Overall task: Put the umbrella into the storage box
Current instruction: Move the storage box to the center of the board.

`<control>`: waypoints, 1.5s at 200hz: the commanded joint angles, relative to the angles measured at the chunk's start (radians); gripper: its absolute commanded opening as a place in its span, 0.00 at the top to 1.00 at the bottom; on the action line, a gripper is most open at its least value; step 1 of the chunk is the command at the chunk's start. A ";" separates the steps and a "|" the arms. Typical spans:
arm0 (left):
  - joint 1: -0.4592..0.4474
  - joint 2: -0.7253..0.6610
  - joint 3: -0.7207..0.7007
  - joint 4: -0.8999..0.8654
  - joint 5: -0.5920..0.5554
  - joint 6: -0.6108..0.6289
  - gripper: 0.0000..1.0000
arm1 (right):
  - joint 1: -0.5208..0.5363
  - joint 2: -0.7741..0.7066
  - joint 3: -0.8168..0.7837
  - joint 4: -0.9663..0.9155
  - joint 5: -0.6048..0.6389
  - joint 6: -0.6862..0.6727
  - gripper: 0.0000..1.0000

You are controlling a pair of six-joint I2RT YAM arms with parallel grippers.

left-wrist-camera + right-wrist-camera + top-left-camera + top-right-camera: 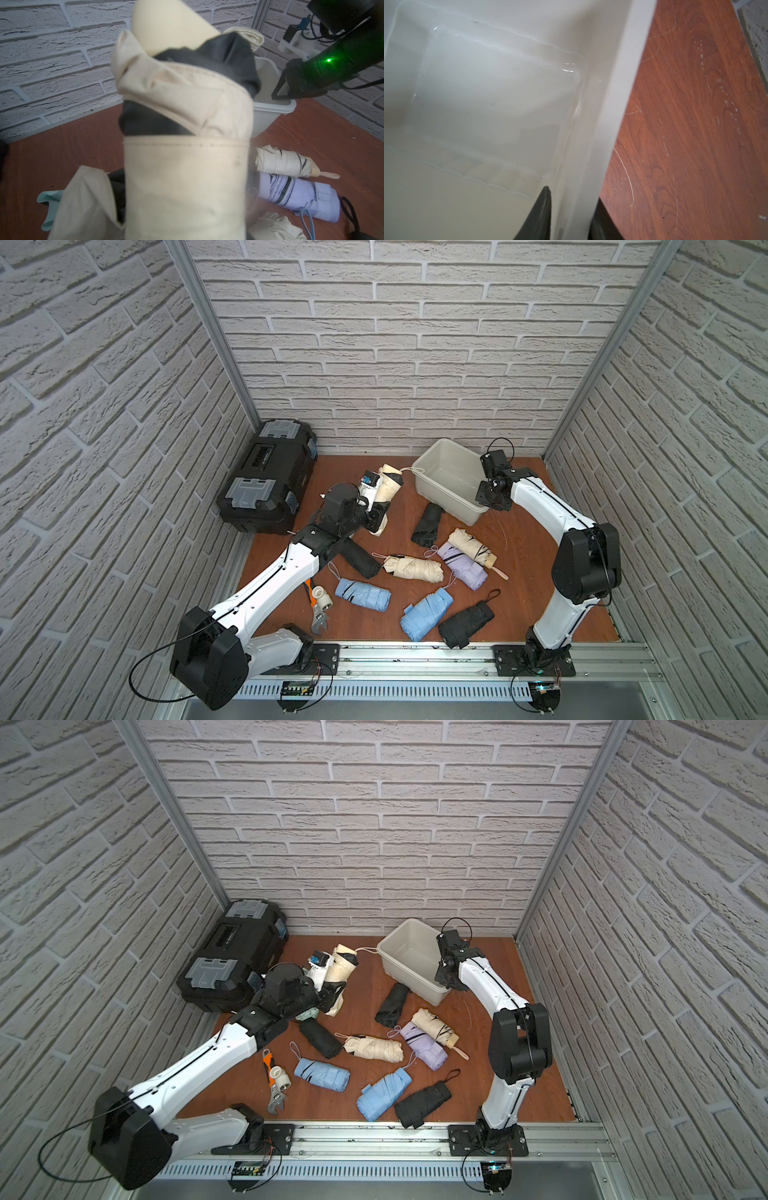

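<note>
Cream umbrella [390, 485]: folded, black lining showing. It's up off the table in the left gripper [376, 518], tilted, just left of the storage box [446, 502] and outside it. It fills the middle of the left wrist view [187, 176].
Left gripper: clamped on the cream umbrella's near end, though the jaws themselves are hidden by the fabric.
Cord [411, 469]: white loop off the umbrella's far end, reaching over to the box's left corner.
Storage box: off-white tub at the far right of the table [523, 572], sitting at an angle.
Right gripper [573, 194]: down on the box's right-hand wall, with the jaws one inside and one outside, pinching the wall [618, 104] as far as I can see.
Black toolbox [270, 477]: far left, by the wall.
Black umbrella [428, 524]: lying right against the box's near side.
Middle pile: a streaked cream umbrella [471, 547] overlapping a lilac umbrella [463, 570], with a crumpled cream umbrella [413, 568] just left of them.
Near row: one blue umbrella [363, 593], a second blue umbrella [426, 614], then a flat black umbrella [465, 624] at the near edge.
Wrench [272, 1085]: orange handle, near left, with a white pipe fitting [280, 1079] on top of it.
</note>
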 commanded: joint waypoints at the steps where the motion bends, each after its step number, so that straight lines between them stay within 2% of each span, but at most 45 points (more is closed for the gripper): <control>1: 0.006 -0.007 0.066 0.058 -0.054 -0.034 1.00 | 0.002 0.012 0.041 0.017 -0.051 -0.055 0.77; 24: 0.009 -0.013 0.085 0.024 -0.089 -0.073 1.00 | 0.018 0.036 0.082 0.008 -0.078 -0.108 0.82; 76: 0.025 -0.023 0.147 -0.113 -0.143 -0.174 1.00 | 0.118 0.139 0.247 -0.053 -0.095 -0.257 0.83; 99: 0.031 -0.018 0.178 -0.198 -0.153 -0.214 1.00 | 0.152 0.183 0.303 -0.095 -0.141 -0.308 0.84; 155: 0.029 0.036 0.267 -0.337 -0.150 -0.318 1.00 | 0.200 0.226 0.316 -0.142 -0.283 -0.389 0.84; 209: 0.010 0.149 0.343 -0.368 -0.137 -0.395 1.00 | 0.220 0.196 0.270 -0.163 -0.285 -0.388 0.82; 219: 0.008 0.176 0.361 -0.368 -0.137 -0.417 1.00 | 0.220 0.190 0.264 -0.160 -0.283 -0.377 0.78; 252: 0.007 0.297 0.453 -0.375 -0.139 -0.492 1.00 | 0.220 0.182 0.258 -0.135 -0.252 -0.332 0.40; 260: 0.004 0.331 0.488 -0.385 -0.139 -0.503 1.00 | 0.218 0.182 0.260 -0.131 -0.238 -0.321 0.33; 279: 0.004 0.407 0.565 -0.422 -0.150 -0.532 1.00 | 0.211 0.133 0.261 -0.124 -0.196 -0.294 0.23; 300: 0.008 0.471 0.618 -0.474 -0.170 -0.613 1.00 | 0.199 0.095 0.245 -0.129 -0.141 -0.258 0.17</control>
